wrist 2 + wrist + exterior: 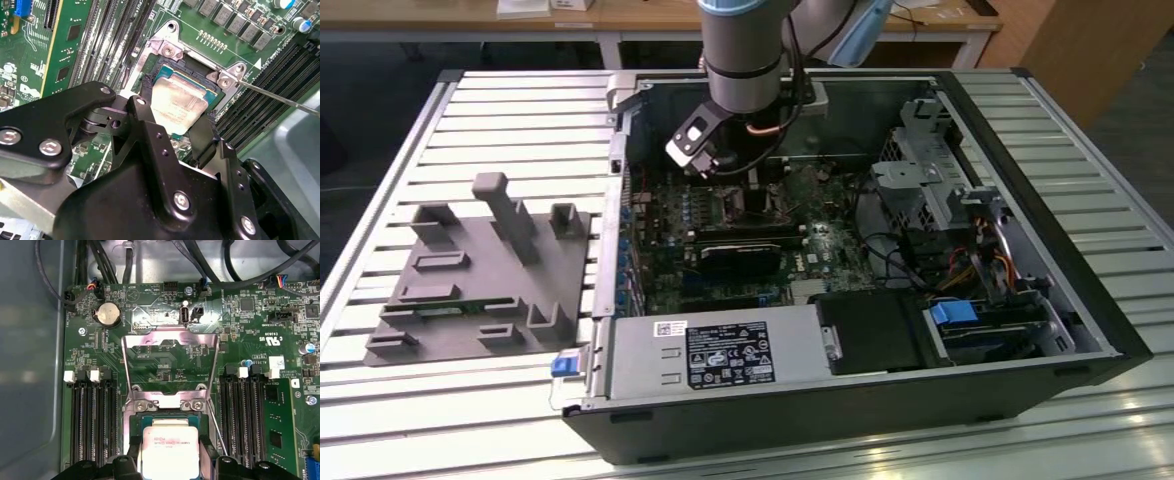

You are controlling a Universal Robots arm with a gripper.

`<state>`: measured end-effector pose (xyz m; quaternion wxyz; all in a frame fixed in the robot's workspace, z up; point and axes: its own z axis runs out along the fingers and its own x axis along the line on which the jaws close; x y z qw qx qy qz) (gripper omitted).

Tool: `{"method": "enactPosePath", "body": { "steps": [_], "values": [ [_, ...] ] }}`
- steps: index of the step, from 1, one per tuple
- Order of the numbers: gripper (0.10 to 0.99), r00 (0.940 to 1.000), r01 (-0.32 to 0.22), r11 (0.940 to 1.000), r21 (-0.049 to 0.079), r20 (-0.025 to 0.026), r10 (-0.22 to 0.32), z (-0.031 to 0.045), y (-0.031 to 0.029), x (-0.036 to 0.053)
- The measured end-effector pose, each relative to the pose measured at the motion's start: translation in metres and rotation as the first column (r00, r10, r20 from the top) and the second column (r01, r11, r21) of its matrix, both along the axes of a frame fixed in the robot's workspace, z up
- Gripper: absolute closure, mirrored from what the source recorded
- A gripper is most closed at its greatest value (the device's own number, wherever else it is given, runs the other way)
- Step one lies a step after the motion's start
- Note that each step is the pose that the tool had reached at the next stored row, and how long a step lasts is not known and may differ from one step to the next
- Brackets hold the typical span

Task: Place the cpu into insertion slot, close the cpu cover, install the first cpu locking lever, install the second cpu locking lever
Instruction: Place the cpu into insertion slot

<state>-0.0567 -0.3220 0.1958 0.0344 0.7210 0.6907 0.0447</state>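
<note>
My gripper (175, 122) is shut on the cpu (177, 105), a pale silver square chip. One black finger (142, 117) rests on each of two opposite edges. The chip sits level over the insertion slot (200, 77); I cannot tell whether it is seated. In the first wrist view the cpu (170, 447) lies over the dark slot (150, 419), and the silvery cpu cover (170, 339) stands swung open beyond it. A thin locking lever (280, 97) juts out beside the socket. In the exterior view the gripper (736, 170) hangs low over the green motherboard (720, 235).
Long black memory slots (92, 425) flank the socket on both sides. The open computer case (1014, 110) has a power supply (707, 355) at its near wall and a drive cage (934, 190) at the exterior view's right. A grey fixture block (480, 270) lies outside on the slatted table.
</note>
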Motion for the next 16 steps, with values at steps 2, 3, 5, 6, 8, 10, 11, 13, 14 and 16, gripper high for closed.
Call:
{"method": "enactPosePath", "body": {
  "steps": [2, 3, 5, 6, 8, 10, 11, 13, 14, 16],
  "values": [
    [0.549, 1.0, 0.002, 1.0, 0.0, 0.0, -0.002, -0.001, 0.0, -0.0001],
    [0.549, 1.0, 0.002, 1.0, 0.0, 0.0, -0.002, -0.0013, -0.0001, -0.0001],
    [0.549, 1.0, 0.002, 1.0, 0.0, -0.0002, -0.002, -0.0014, -0.0001, -0.0002],
    [0.549, 1.0, 0.002, 1.0, 0.0, -0.0001, -0.002, -0.0014, 0.0, -0.0001],
    [0.549, 1.0, 0.002, 1.0, 0.0, 0.0, -0.002, -0.0015, 0.0, -0.0001],
    [0.549, 1.0, 0.002, 1.0, 0.0, 0.0002, -0.002, -0.0022, 0.0, -0.0001],
    [0.549, 1.0, 0.002, 1.0, 0.0, 0.0001, -0.002, -0.0022, 0.0, -0.0001],
    [0.549, 1.0, 0.002, 1.0, 0.0, 0.0, -0.002, -0.0022, 0.0, -0.0001],
    [0.549, 1.0, 0.002, 1.0, 0.0, 0.0, -0.002, -0.0022, 0.0, -0.0001],
    [0.549, 1.0, 0.002, 1.0, 0.0, -0.0001, -0.002, -0.0022, 0.0, -0.0001]
  ]
}}
